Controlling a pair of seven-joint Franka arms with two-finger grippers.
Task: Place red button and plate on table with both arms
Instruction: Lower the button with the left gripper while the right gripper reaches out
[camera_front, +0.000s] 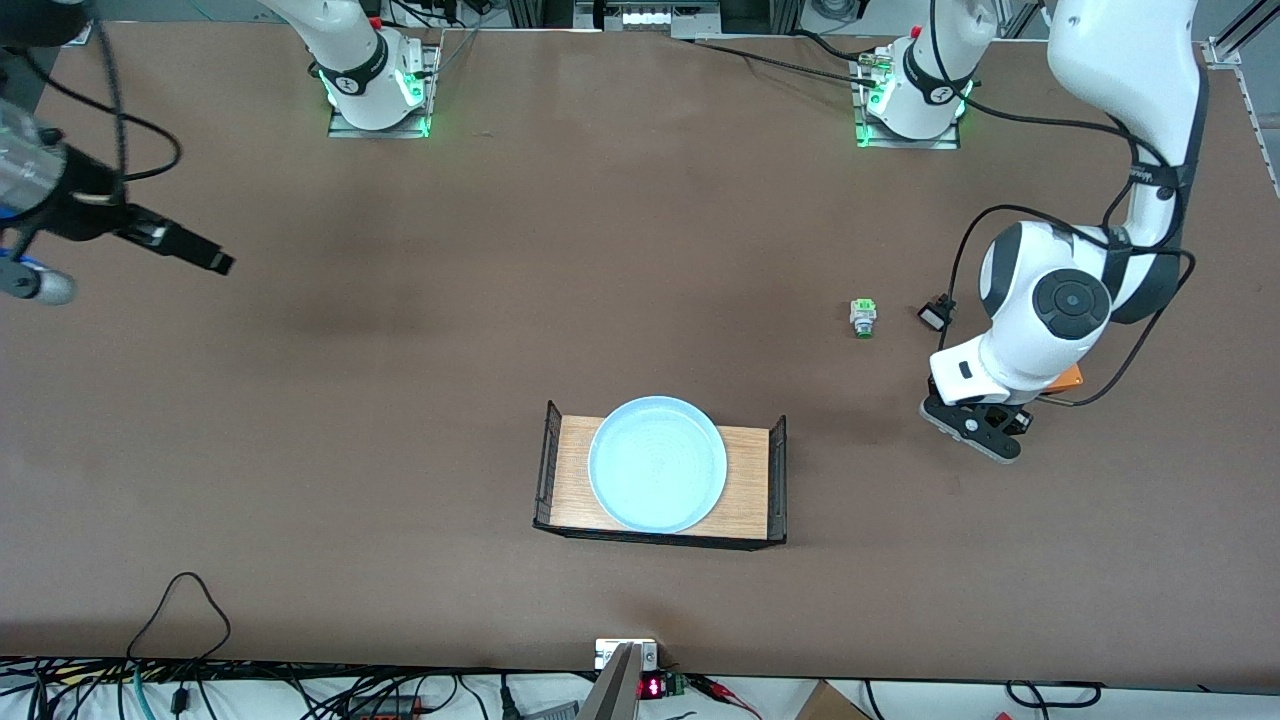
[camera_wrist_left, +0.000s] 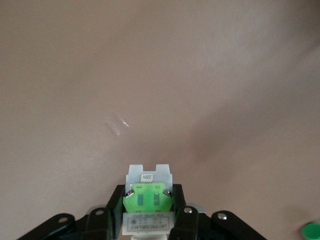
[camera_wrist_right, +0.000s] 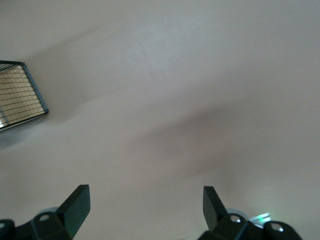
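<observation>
The pale blue plate (camera_front: 657, 463) lies on a light-wood tray (camera_front: 750, 480) near the front camera. My left gripper (camera_front: 975, 425) is low over the table (camera_front: 600, 250) toward the left arm's end. It is shut on the red button (camera_wrist_left: 148, 200). Only the button's green block and white body show between the fingers (camera_wrist_left: 177, 202); its cap is hidden. My right gripper (camera_front: 215, 262) is open and empty, up over bare table at the right arm's end. In the right wrist view its gripper (camera_wrist_right: 146, 200) has nothing between the fingertips.
A green-capped switch (camera_front: 863, 318) and a small black switch (camera_front: 935, 314) lie on the table beside the left arm. An orange object (camera_front: 1068, 378) shows under the left wrist. The tray has black wire ends (camera_wrist_right: 20, 95). Cables run along the table's front edge.
</observation>
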